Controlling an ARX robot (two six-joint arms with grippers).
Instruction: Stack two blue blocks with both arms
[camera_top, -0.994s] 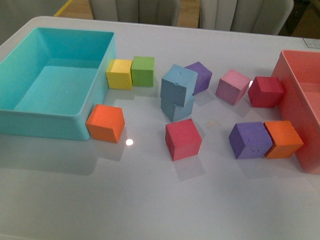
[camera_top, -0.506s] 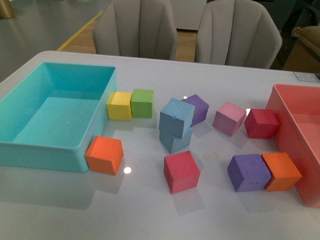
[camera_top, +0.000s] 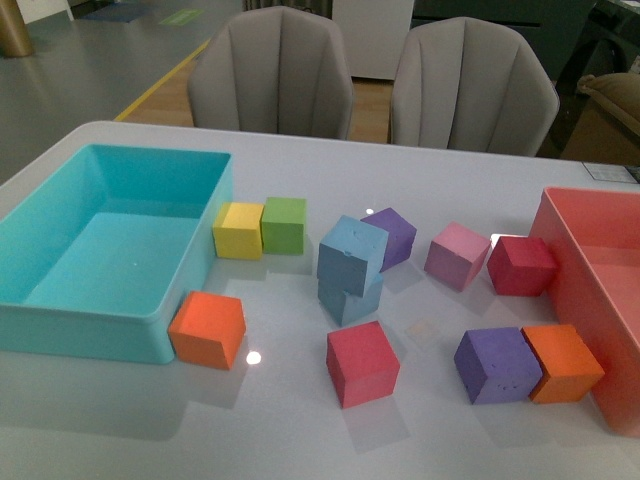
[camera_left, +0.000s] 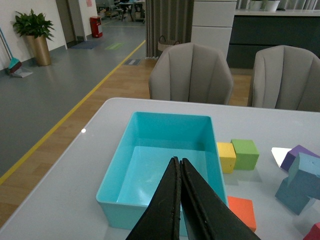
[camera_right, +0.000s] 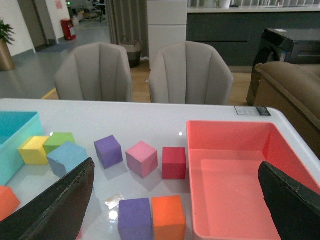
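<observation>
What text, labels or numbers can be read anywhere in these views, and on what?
None can be read.
White card on the table's far edge by the red bin: dark print, too small to read.
Wall signs far back in the room: blurred, unreadable.
Blue blocks and the other cubes: no markings visible.
</observation>
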